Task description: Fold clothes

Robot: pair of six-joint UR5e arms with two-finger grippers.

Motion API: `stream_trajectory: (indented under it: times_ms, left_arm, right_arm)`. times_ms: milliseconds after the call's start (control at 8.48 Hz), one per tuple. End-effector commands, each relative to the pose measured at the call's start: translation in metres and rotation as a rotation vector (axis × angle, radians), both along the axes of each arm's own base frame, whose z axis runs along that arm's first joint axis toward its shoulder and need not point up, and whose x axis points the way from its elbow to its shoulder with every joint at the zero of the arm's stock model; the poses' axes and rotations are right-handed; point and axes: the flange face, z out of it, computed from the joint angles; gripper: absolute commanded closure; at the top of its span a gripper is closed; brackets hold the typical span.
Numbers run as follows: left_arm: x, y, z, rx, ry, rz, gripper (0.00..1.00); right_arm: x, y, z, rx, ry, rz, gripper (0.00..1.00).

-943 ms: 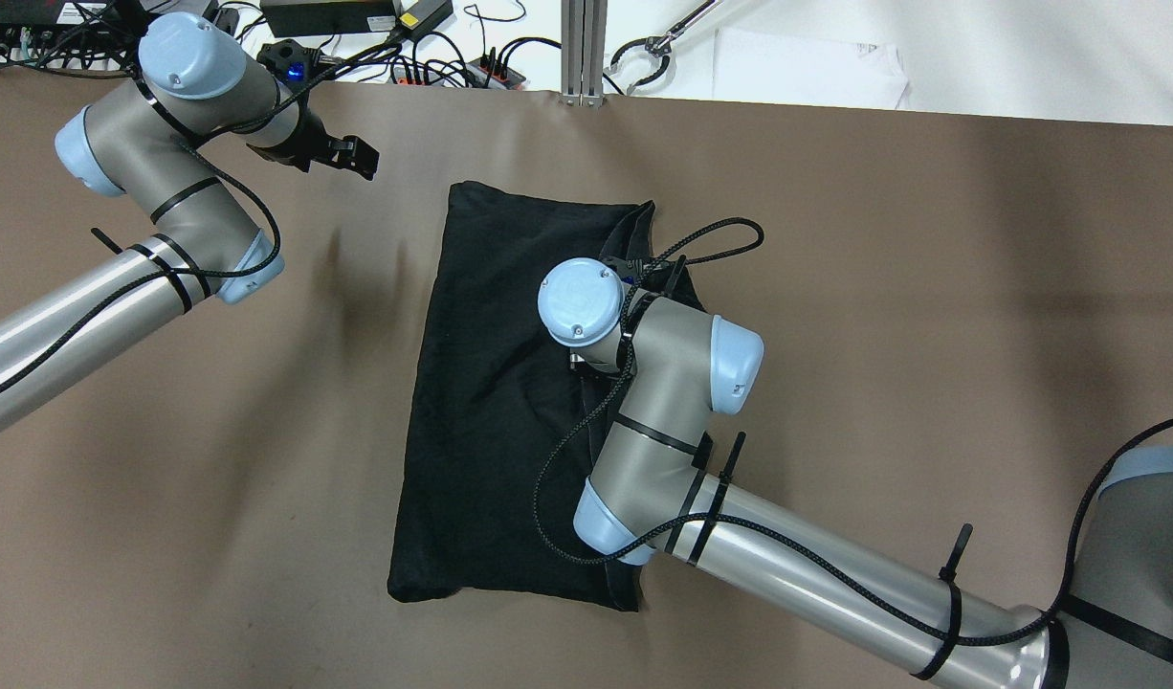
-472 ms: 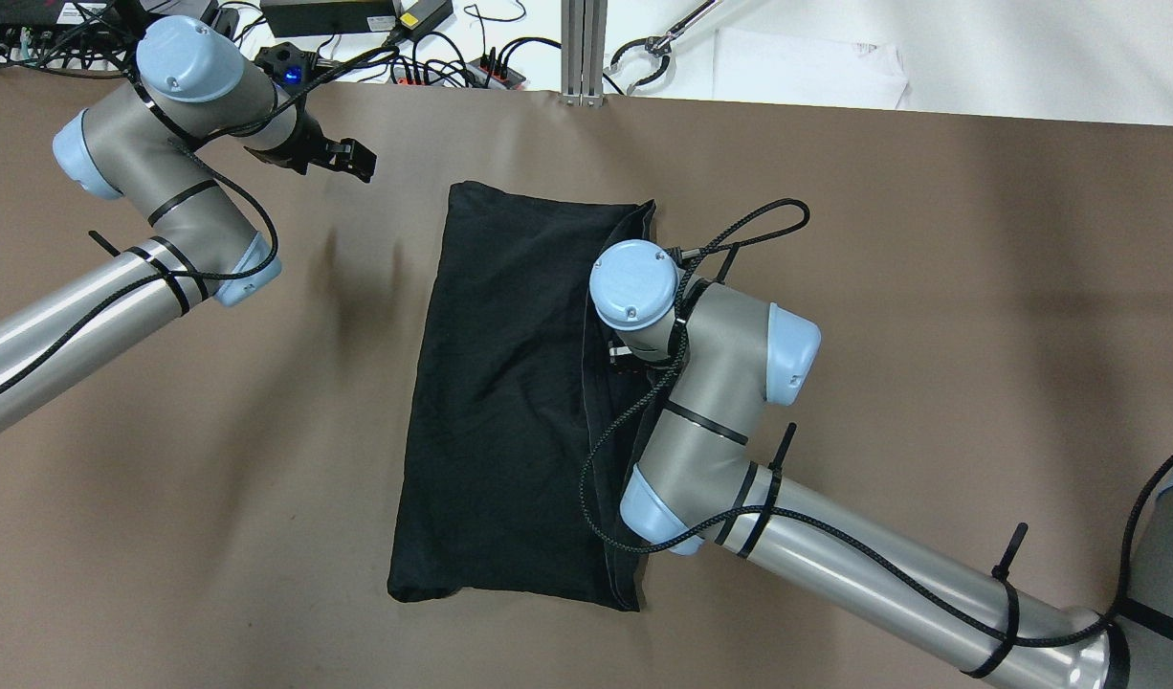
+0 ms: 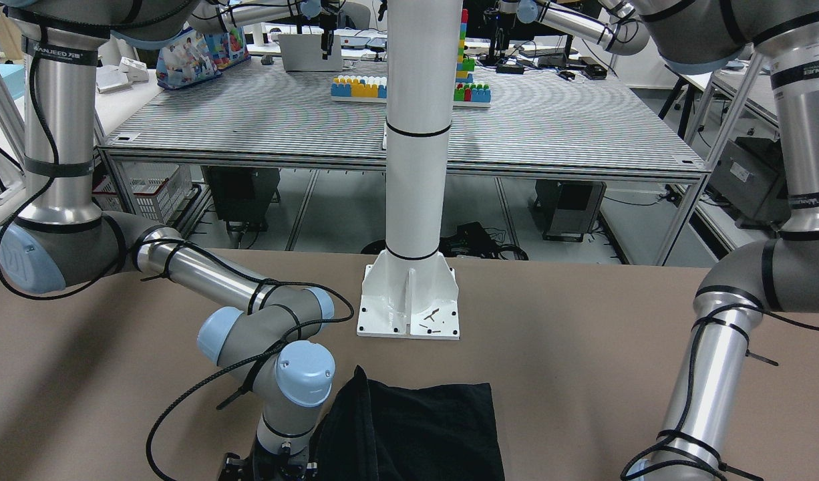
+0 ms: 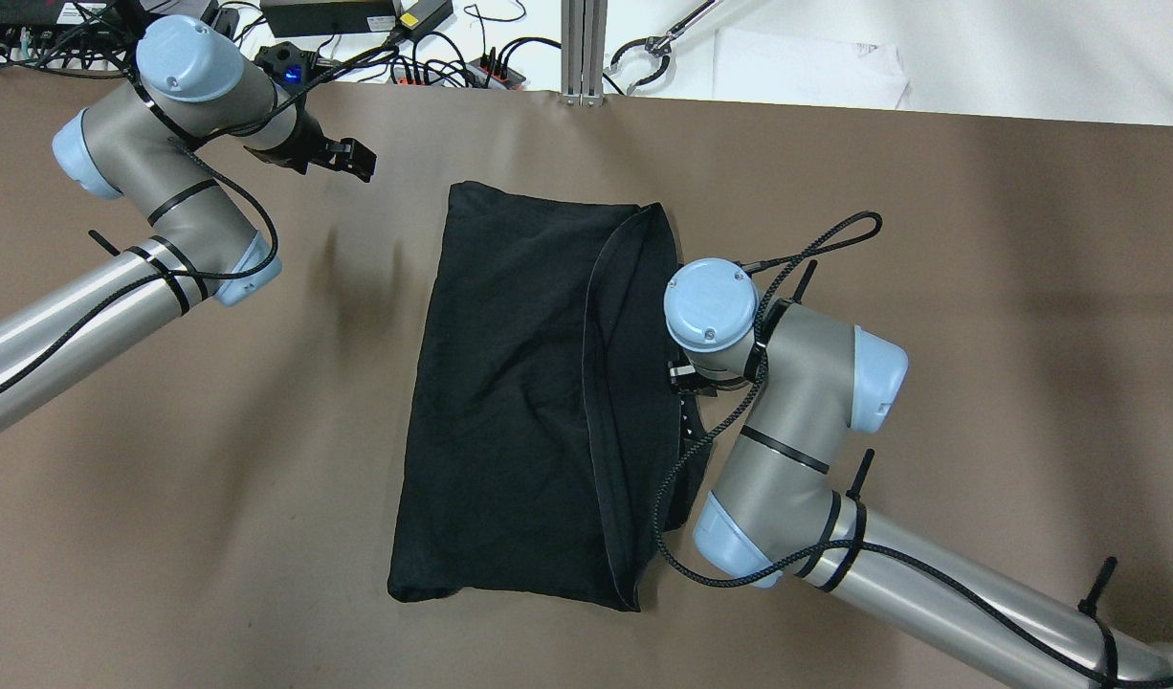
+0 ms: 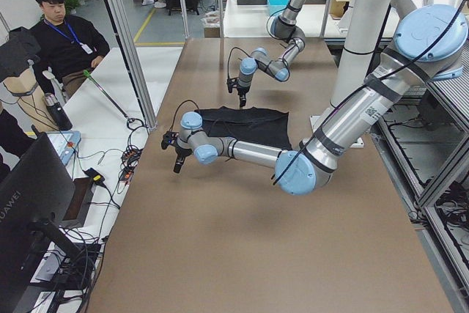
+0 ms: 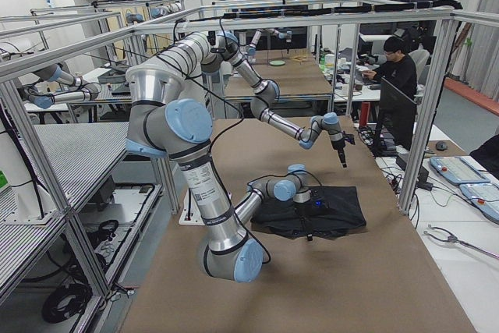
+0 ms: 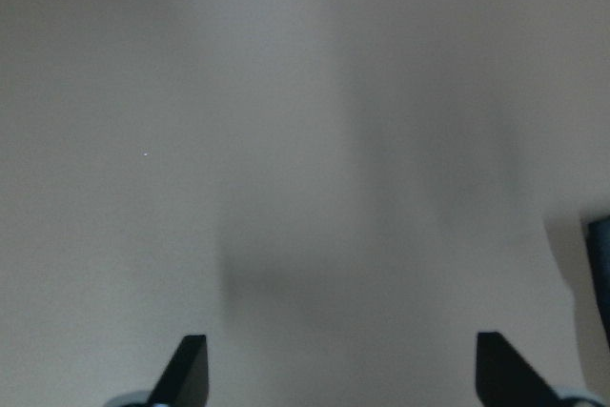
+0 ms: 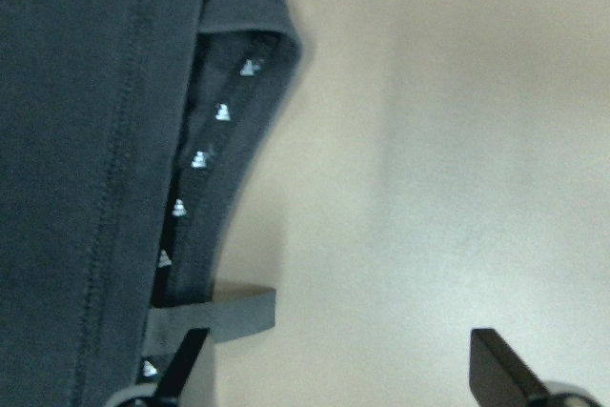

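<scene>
**Garment and grippers at the fold.** The garment (image 4: 510, 411) is lying flat at the middle of the table (image 4: 931, 287), its long side running away from the robot and a hem (image 4: 586, 383) curving down its right part. The right gripper (image 8: 348, 369) is hanging just beside the garment's right edge, low over the table. Its wrist view is showing the fingers spread wide and holding nothing, with one tip near a grey tab (image 8: 233, 316) that is sticking out from the edge. The left gripper (image 4: 352, 158) is hovering well apart from the cloth, toward the table's far left corner, likewise spread wide and holding nothing.

The fabric is looking thin, limp and light. It will probably sag and crease wherever it is lifted, and slide easily on the smooth table cover. A pinch is likely to hold best on a hemmed edge or corner, where the layers are thicker. A pinch in mid-panel would probably only bunch the cloth.
</scene>
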Motion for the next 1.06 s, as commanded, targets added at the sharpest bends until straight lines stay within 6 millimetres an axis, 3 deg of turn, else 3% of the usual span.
stream_trajectory:
  times_ms: [0, 118, 354, 707, 943]
  left_arm:
    - [0.0, 0.0, -0.001, -0.001, 0.002, 0.0, 0.0]
    - [0.0, 0.0, -0.002, 0.002, 0.003, 0.001, 0.0]
    - [0.0, 0.0, -0.003, 0.003, 0.003, -0.001, 0.0]
    - [-0.001, 0.001, -0.005, 0.003, 0.009, -0.005, 0.0]
    - [-0.001, 0.001, -0.005, 0.003, 0.009, -0.005, 0.0]
  right_arm:
    - [-0.005, 0.002, -0.067, 0.02, -0.102, 0.06, 0.05]
    - [-0.022, 0.016, -0.09, -0.01, -0.149, 0.079, 0.05]
    - [-0.062, 0.067, -0.106, -0.048, -0.19, 0.001, 0.06]
    - [-0.099, 0.12, -0.102, -0.06, -0.165, -0.082, 0.15]
    - [-0.112, 0.15, -0.094, -0.02, -0.111, -0.115, 0.34]
